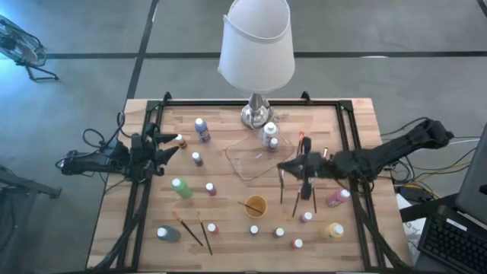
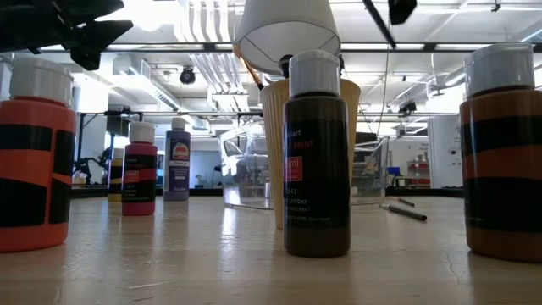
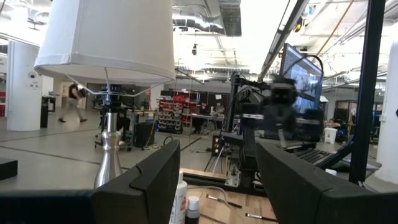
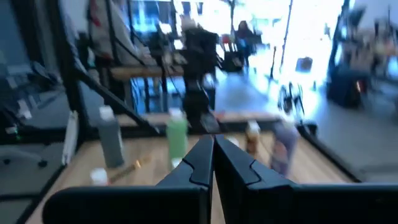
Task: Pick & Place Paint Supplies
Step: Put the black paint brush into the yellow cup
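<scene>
The right claw (image 1: 293, 164), shut on a paintbrush, hovers beside the clear tray (image 1: 255, 164), brushes (image 1: 298, 199) lying lengthwise just below it, while the left claw (image 1: 171, 144) waits open.

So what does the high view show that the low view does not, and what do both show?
Only the high view: the shut right gripper, the green bottle, two brushes lying together.
Only the low view: the printed label on the dark brown bottle.
Both: the white lampshade, the clear tray, the purple bottle.
</scene>
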You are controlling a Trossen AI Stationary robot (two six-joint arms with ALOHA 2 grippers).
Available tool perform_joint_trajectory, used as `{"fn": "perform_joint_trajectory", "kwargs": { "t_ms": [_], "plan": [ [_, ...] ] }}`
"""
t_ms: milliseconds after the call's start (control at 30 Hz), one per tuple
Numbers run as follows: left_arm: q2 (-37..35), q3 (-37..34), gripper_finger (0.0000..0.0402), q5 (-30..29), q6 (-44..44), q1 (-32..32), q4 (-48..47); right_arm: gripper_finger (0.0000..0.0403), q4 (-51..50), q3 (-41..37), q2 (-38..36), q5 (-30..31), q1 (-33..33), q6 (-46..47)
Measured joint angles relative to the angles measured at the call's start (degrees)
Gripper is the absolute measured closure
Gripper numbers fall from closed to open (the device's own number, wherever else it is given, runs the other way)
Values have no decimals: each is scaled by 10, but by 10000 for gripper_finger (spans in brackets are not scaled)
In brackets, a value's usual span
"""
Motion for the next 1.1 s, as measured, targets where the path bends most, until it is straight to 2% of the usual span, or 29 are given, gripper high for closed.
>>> {"fn": "perform_joint_trajectory", "kwargs": {
  "t_ms": [67,267,567,700,800,967,1100],
  "plan": [
    [0,0,183,0,0,0,0,395,84,-7,42,15,18,-25],
    [0,0,183,0,0,0,0,395,247,-3,165,48,49,-92],
    [0,0,183,0,0,0,0,395,430,16,284,57,84,-186],
    [0,0,183,0,0,0,0,395,497,16,332,57,87,-198],
    [0,0,183,0,0,0,0,395,526,16,363,57,87,-201],
    [0,0,183,0,0,0,0,395,539,20,393,102,97,-211],
    [0,0,183,0,0,0,0,395,540,20,403,102,103,-208]
  ]
}}
